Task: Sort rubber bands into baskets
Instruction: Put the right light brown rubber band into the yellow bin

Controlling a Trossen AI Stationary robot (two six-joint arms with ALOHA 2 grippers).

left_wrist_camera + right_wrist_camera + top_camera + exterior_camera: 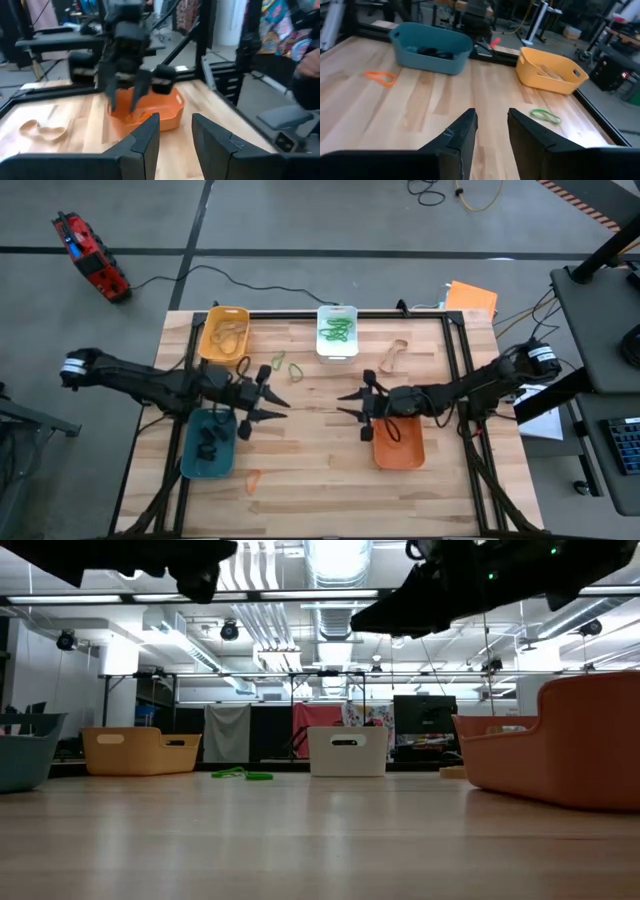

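Robotics lab, ceiling ducts (335,560), strip lights, monitor (424,715), floor cables (455,192)

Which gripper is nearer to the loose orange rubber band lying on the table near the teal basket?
Left. The left gripper hangs nearer to the orange rubber band; the right gripper is farther, across the table.

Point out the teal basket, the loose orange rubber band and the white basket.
teal basket (431,56): right wrist view, its front wall.
orange rubber band (379,76): right wrist view, the loop's strand.
white basket (337,350): high view, its near rim.
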